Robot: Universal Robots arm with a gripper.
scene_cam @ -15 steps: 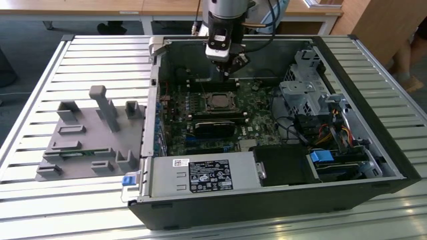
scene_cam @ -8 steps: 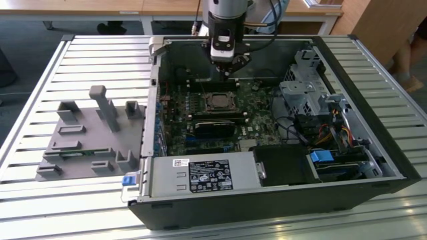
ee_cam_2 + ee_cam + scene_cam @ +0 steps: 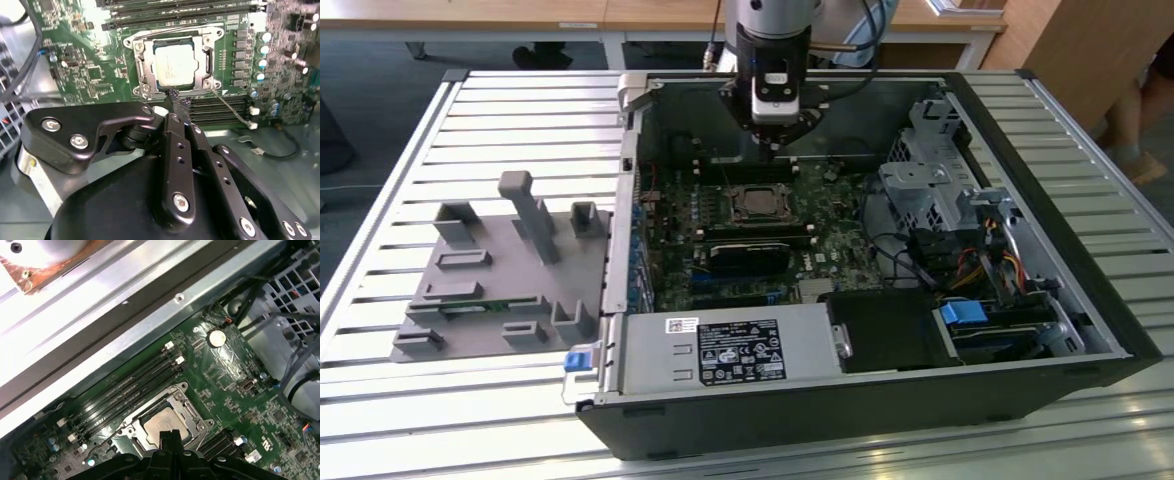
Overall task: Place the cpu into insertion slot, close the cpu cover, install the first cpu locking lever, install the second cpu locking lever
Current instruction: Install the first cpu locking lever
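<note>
Exterior view puts the gripper point(image 3: 774, 148) hanging straight down inside the open computer case point(image 3: 854, 410), over the far part of the green board point(image 3: 834, 235). The insertion slot point(image 3: 728, 205) sits just to the near side of it, so the socket lies a little toward the camera from the fingertips, not squarely under them. In the second wrist view the cpu point(image 3: 173, 64) is already seated in that socket. Its pale metal top shows through the cut-out of the cpu cover point(image 3: 204, 62), which looks to me to lie flat around it rather than stand up. The fingertips are drawn together into one narrow point with no gap that I can make out, and I see nothing held between them. That point hovers over the edge of the socket where it meets a bank of long black memory slots point(image 3: 220, 107), close to the chip but apart from it. The chip is about square, but its frame is oblong, with its long axis along the memory slots. The memory slots run parallel to the socket edge nearest the gripper, and the chip lies directly ahead of the fingertips across that edge. I cannot tell whether either locking lever is latched.
</note>
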